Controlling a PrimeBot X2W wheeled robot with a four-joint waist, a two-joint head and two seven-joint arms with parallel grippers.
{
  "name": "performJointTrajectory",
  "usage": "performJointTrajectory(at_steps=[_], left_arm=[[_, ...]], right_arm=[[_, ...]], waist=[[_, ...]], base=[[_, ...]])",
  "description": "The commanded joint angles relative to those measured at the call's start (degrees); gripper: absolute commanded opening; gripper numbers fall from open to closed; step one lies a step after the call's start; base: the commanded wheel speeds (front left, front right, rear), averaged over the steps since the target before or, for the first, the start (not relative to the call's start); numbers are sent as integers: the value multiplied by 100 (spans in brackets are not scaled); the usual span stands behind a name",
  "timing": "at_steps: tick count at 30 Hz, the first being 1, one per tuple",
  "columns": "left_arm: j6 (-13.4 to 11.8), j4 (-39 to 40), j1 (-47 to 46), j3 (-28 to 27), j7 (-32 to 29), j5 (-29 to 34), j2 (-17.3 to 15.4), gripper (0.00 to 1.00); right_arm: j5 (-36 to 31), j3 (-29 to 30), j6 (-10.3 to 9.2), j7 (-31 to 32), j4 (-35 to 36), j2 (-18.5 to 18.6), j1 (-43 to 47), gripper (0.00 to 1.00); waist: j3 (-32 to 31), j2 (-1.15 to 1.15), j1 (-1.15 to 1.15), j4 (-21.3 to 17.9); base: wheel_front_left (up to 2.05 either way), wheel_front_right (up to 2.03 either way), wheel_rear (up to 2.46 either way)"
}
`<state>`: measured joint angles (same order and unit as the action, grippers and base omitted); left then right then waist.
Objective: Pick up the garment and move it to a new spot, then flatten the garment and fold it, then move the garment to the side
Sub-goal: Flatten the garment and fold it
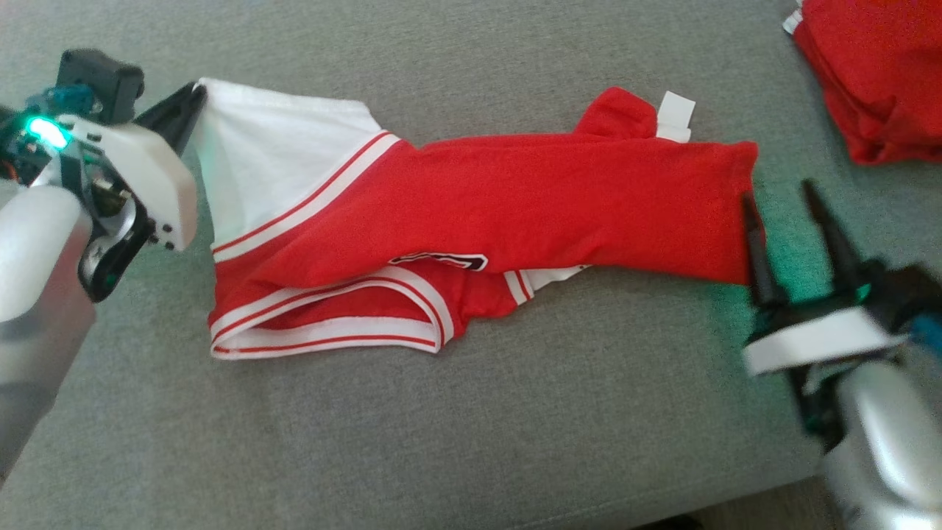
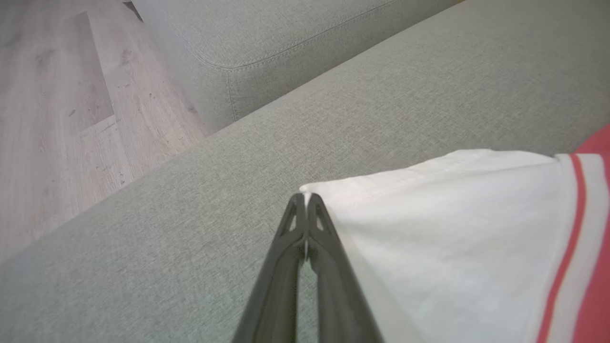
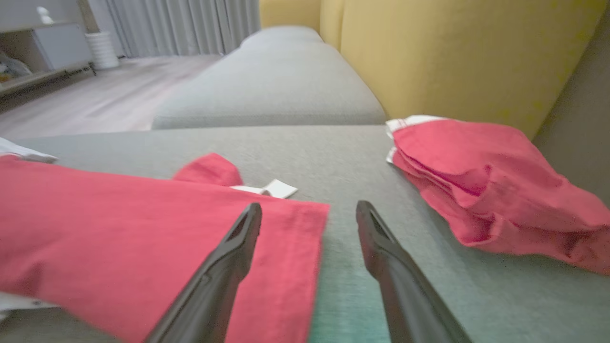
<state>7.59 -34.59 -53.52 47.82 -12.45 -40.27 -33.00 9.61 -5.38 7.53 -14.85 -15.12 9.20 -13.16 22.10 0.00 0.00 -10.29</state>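
- On the left, the left gripper (image 1: pixel 193 94) has its jaws closed tight on the white corner of the garment (image 1: pixel 515 199). The corner looks a little lifted from the sofa (image 1: pixel 471 442).
- In the middle, the garment, red with white bands, lies stretched along the grey seat. It is doubled over itself and wrinkled, so it is not flat.
- On the right, the right gripper (image 1: pixel 778 193) has its jaws wide and holds nothing. One finger is at the red end edge and the other is over the bare seat. This part is blurred, so I cannot say if it touches the cloth.
- Far right, another red cloth (image 1: pixel 876 81) lies well apart.
- I judge that the flattening is only starting. One end is gripped and the other is not yet. The folding and the move to the side are left to do.
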Motion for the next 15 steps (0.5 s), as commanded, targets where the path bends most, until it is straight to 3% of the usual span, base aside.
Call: performJointTrajectory(at_steps=[1,6,15], left_arm=[[-11,148,-330,-147,100,37,-285,0],[-10,177,-428,51,172,-9,-281,0],[-10,255,-594,304,245,-54,-287,0]], right_arm=[[277,-144,-4,36,-291,367,-369,100],[816,-570,-4,379,-1156,933,-1135,100],[1354,-1280,-4,554,-2120,1236,-1740,100]], waist=[[-2,0,0,53],[37,0,0,141],[115,0,0,252]], base=[[0,0,0],[0,0,0],[0,0,0]])
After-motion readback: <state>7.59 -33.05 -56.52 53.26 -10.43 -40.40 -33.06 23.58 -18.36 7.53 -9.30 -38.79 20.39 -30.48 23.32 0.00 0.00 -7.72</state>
